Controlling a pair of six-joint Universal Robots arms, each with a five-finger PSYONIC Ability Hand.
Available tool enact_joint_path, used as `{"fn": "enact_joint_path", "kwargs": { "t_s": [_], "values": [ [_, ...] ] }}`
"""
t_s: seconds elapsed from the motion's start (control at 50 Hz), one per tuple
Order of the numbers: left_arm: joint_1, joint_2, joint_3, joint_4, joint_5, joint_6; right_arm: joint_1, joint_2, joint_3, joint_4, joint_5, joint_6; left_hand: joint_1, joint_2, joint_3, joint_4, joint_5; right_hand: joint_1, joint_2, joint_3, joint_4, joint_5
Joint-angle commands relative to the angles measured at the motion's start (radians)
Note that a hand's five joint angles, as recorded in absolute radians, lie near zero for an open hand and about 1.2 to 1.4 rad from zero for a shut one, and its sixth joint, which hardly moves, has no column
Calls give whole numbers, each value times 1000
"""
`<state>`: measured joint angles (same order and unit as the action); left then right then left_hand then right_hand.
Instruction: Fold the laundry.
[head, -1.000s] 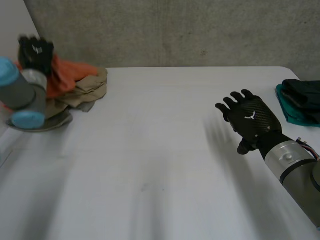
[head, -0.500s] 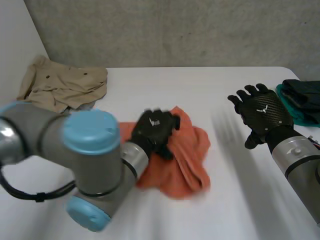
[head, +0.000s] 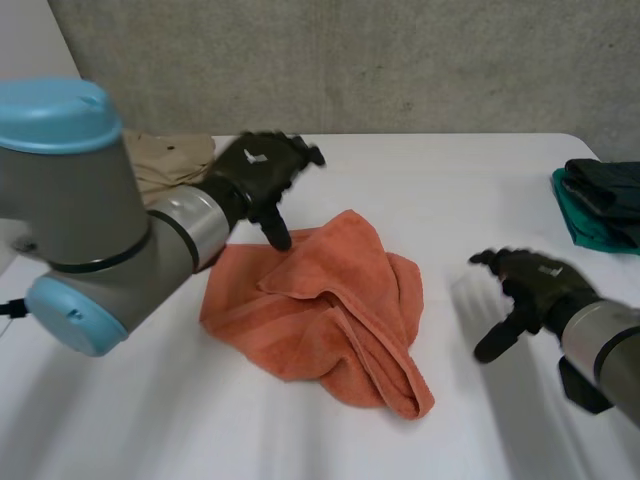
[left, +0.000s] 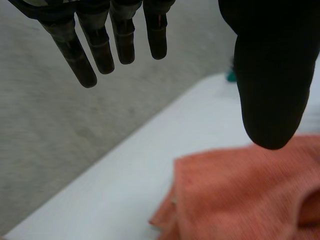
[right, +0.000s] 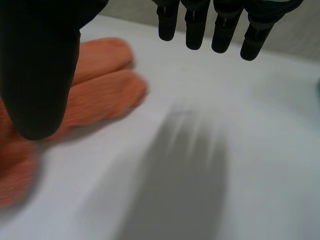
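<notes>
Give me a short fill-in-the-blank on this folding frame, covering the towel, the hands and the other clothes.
1. The crumpled towel in the middle of the table is ____ in colour.
2. The left hand, at the towel's far edge, is open and holds ____.
3. The folded dark green stack lies at the table's ____ edge, beyond the open right hand.
4. The beige garment lies at the table's far ____ corner.

Missing words: orange; nothing; right; left.
</notes>
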<state>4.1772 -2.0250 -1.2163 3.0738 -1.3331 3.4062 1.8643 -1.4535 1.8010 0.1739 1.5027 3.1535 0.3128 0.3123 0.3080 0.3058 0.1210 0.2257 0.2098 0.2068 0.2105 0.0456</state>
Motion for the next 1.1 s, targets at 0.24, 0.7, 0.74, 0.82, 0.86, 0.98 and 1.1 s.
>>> {"fn": "enact_joint_path", "kwargs": {
  "t_s": [0.24, 0.7, 0.74, 0.82, 0.86, 0.98, 1.1],
  "values": [
    [-25, -351, 151, -55, 54, 237, 156, 171, 4, -117, -55, 112, 477, 478, 482, 484, 495, 437, 453, 456, 452, 442],
    [-49, -143, 422, 689, -259, 111, 191, 237, -701, -462, 281, -358, 1083, 1084, 1088, 1090, 1101, 1171, 1186, 1189, 1186, 1176],
    [-51, -106, 397, 711, -273, 96, 194, 210, -724, -517, 280, -388, 1083, 1084, 1088, 1090, 1101, 1171, 1186, 1189, 1186, 1176],
    [-49, -74, 296, 671, -275, 88, 228, 162, -692, -482, 249, -408, 1083, 1084, 1088, 1090, 1101, 1171, 1186, 1189, 1186, 1176],
    [-49, -55, 233, 646, -275, 85, 256, 147, -640, -450, 231, -412, 1083, 1084, 1088, 1090, 1101, 1171, 1186, 1189, 1186, 1176],
    [-43, 81, -122, 571, -261, 77, 315, 105, -473, -424, 180, -423, 1083, 1084, 1088, 1090, 1101, 1171, 1186, 1189, 1186, 1176],
    [-42, 126, -354, 572, -255, 73, 334, 110, -301, -361, 111, -444, 191, 191, 196, 198, 208, 1171, 1186, 1189, 1186, 1176]
  ]
}}
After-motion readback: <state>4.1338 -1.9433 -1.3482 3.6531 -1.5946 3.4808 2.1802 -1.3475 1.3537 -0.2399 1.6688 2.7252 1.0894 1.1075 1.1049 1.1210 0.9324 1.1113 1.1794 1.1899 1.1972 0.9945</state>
